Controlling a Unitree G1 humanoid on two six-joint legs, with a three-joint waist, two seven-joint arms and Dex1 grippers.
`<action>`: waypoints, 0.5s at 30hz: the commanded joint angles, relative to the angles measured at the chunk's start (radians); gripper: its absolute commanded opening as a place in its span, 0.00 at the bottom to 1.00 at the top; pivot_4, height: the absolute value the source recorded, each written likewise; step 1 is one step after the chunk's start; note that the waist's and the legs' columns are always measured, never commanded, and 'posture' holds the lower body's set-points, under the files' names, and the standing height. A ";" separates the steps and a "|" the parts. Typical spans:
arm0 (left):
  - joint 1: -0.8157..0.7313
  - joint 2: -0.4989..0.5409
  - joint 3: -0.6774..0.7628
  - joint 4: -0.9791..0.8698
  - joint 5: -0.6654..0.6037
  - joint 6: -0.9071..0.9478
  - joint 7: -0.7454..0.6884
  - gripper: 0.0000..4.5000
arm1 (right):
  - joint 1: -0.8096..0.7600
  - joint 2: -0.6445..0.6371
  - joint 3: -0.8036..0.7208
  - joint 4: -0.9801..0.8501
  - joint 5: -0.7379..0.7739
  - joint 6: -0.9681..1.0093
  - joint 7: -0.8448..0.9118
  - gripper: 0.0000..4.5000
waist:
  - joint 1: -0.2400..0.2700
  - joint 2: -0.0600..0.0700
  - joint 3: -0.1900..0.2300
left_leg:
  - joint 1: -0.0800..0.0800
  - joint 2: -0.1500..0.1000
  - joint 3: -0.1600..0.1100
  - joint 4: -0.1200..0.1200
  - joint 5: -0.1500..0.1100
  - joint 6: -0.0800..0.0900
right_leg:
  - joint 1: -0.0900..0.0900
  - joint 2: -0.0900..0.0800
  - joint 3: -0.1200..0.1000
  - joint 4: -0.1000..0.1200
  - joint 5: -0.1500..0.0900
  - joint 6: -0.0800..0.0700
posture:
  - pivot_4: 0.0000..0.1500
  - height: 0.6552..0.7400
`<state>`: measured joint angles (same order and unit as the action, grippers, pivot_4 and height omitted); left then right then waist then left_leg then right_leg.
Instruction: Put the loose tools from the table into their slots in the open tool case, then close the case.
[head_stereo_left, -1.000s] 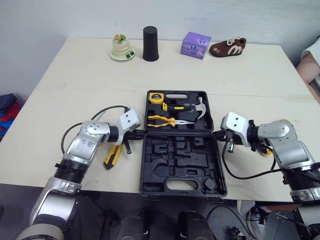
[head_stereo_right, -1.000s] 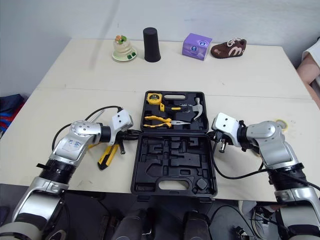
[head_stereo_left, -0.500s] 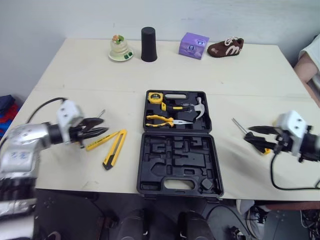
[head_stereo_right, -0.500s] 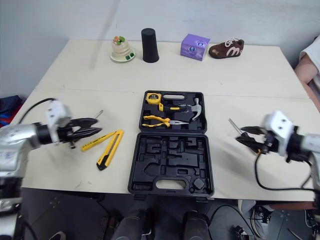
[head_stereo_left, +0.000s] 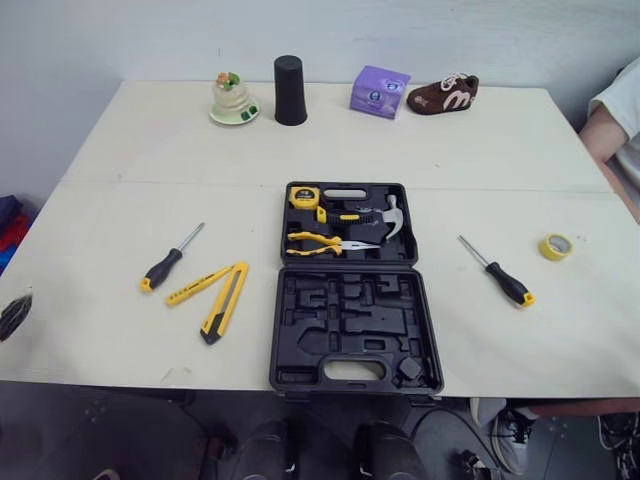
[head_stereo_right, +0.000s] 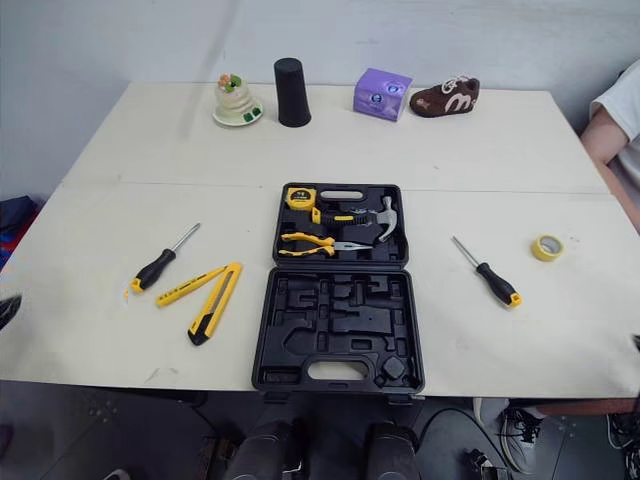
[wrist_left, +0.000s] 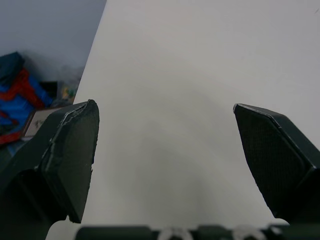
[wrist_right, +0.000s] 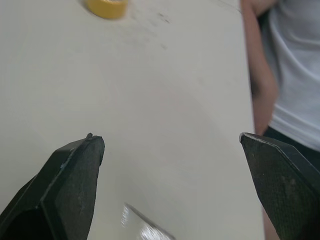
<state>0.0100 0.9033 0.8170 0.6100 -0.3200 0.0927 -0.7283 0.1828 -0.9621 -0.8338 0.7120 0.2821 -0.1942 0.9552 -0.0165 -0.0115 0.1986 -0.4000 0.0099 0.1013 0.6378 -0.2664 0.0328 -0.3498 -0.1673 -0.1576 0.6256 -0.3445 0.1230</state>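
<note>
Working from my left gripper (wrist_left: 165, 135), spread wide and empty at the edge of the bench (head_stereo_left: 120, 190), I judge it best to take the black-handled screwdriver (head_stereo_left: 168, 262) across its handle, clear of the yellow utility knife (head_stereo_left: 225, 302) beside it. The black tool case (head_stereo_left: 350, 312) lies open mid-bench, its near half's slots empty. A second screwdriver (head_stereo_left: 500, 276) lies right of it, and my right gripper (wrist_right: 170, 175) is also released.
</note>
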 joint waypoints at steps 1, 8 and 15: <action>0.036 0.027 0.048 0.023 0.005 -0.044 0.065 1.00 | 0.023 -0.013 -0.034 0.075 -0.005 -0.121 -0.066 1.00 | -0.001 0.000 0.000 | 0.000 0.000 0.000 0.000 0.000 0.000 | 0.000 0.000 0.000 0.000 0.000 0.000 | 1.00 1.00; 0.039 0.029 -0.009 0.006 -0.012 -0.058 0.031 1.00 | -0.048 0.041 0.066 0.038 0.048 -0.130 -0.016 1.00 | -0.014 0.000 -0.001 | 0.012 0.005 0.002 -0.007 -0.004 -0.010 | 0.007 -0.003 0.002 -0.003 -0.001 -0.001 | 1.00 1.00; 0.043 0.005 -0.100 -0.247 -0.070 0.210 0.019 1.00 | -0.153 0.113 0.157 -0.205 0.227 0.002 0.166 1.00 | -0.017 0.000 0.000 | 0.013 0.006 0.004 -0.008 -0.001 -0.007 | 0.006 -0.001 0.006 0.000 -0.002 -0.003 | 1.00 1.00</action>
<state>0.0295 0.9090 0.7144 0.4248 -0.3638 0.2545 -0.7018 0.0179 -0.8455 -0.6676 0.5414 0.4687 -0.2271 1.1032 -0.0331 -0.0110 0.1982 -0.3871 0.0164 0.1056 0.6299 -0.2680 0.0256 -0.3438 -0.1680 -0.1486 0.6263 -0.3462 0.1205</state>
